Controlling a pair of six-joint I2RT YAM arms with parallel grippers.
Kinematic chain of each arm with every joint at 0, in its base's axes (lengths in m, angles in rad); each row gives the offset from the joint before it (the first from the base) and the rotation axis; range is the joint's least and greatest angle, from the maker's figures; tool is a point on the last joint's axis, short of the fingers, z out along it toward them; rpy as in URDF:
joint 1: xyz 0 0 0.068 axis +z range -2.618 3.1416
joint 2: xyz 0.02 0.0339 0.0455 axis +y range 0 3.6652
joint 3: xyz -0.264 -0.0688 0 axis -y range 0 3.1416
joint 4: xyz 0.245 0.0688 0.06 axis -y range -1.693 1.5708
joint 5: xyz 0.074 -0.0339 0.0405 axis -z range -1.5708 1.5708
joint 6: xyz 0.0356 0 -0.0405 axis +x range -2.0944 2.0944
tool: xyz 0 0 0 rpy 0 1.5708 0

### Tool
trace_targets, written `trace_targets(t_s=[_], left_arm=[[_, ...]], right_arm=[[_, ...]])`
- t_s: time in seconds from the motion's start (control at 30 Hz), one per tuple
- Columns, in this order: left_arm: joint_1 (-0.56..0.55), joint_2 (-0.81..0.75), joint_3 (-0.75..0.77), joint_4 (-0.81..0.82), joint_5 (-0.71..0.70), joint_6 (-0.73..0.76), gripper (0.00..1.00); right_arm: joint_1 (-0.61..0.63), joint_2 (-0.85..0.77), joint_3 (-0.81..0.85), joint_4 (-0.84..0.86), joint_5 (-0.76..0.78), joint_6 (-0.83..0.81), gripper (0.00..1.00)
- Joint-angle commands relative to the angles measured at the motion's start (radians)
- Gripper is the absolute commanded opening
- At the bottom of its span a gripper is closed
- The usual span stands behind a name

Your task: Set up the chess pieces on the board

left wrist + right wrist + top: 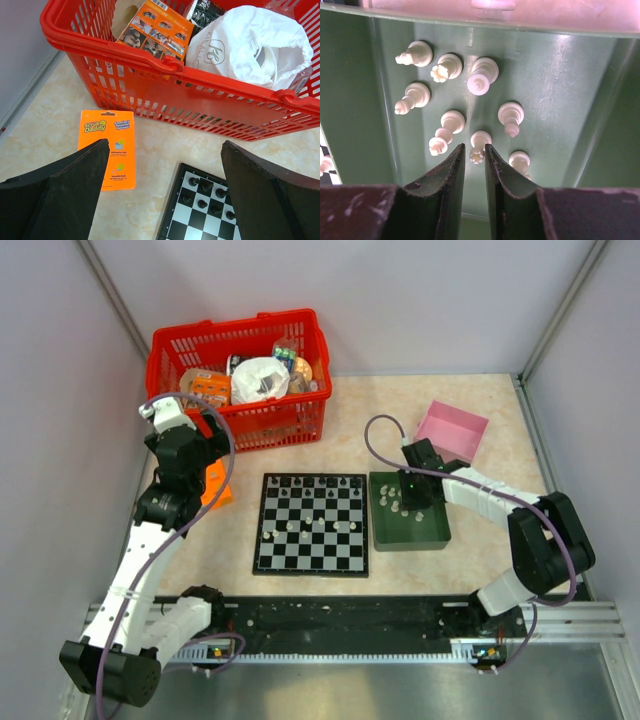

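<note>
The board [312, 523] lies flat at the table's middle, with black chess pieces [310, 483] along its far rows and a few white ones [300, 526] nearer the centre. To its right, several white pieces [447, 65] stand in the dark green tray [425, 530]. My right gripper [474, 147] reaches down into that tray [350, 100], its narrowed jaws closing around a crown-topped white piece [480, 137]. My left gripper [165, 142] hangs open and empty to the left of the board's far left corner [200, 220], where black pieces [202, 187] show.
A red basket [240, 425] full of packets stands at the back left. An orange sponge pack [107, 147] lies on the table left of the board. A pink tray [452, 430] sits behind the green one. Walls close in left and right.
</note>
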Motion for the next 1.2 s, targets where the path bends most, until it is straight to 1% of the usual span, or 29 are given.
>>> trace_targets(t_s=[0.0, 0.13, 0.3, 0.6, 0.7, 0.8, 0.87, 0.97, 1.03, 1.17], left_arm=[[0.005, -0.009, 0.006, 0.048, -0.010, 0.017, 0.99], [0.005, -0.016, 0.001, 0.048, -0.016, 0.015, 0.99], [0.005, -0.020, -0.002, 0.046, -0.019, 0.017, 0.99], [0.007, -0.023, -0.008, 0.044, -0.038, 0.021, 0.99], [0.008, -0.026, -0.017, 0.043, -0.062, 0.020, 0.99], [0.018, -0.026, -0.025, 0.038, -0.081, 0.009, 0.99], [0.025, -0.026, -0.022, 0.017, -0.116, -0.012, 0.99], [0.068, -0.031, -0.016, -0.037, -0.157, -0.034, 0.99], [0.128, -0.043, -0.029, -0.057, -0.150, -0.052, 0.99], [0.272, -0.078, -0.071, -0.074, -0.087, -0.090, 0.99]], right_arm=[[0.013, 0.002, 0.009, -0.005, 0.027, -0.010, 0.20], [0.018, -0.001, 0.014, -0.013, 0.036, -0.013, 0.15], [0.026, -0.023, 0.028, -0.044, 0.044, -0.016, 0.13], [0.079, -0.217, 0.132, -0.191, 0.067, -0.004, 0.13], [0.156, -0.257, 0.176, -0.209, 0.077, 0.035, 0.13], [0.281, -0.221, 0.248, -0.202, 0.096, 0.061, 0.13], [0.364, -0.157, 0.296, -0.185, 0.110, 0.072, 0.13], [0.469, -0.061, 0.359, -0.125, 0.107, 0.076, 0.13], [0.530, 0.020, 0.402, -0.090, 0.096, 0.073, 0.13], [0.630, 0.152, 0.504, -0.055, 0.085, 0.047, 0.13]])
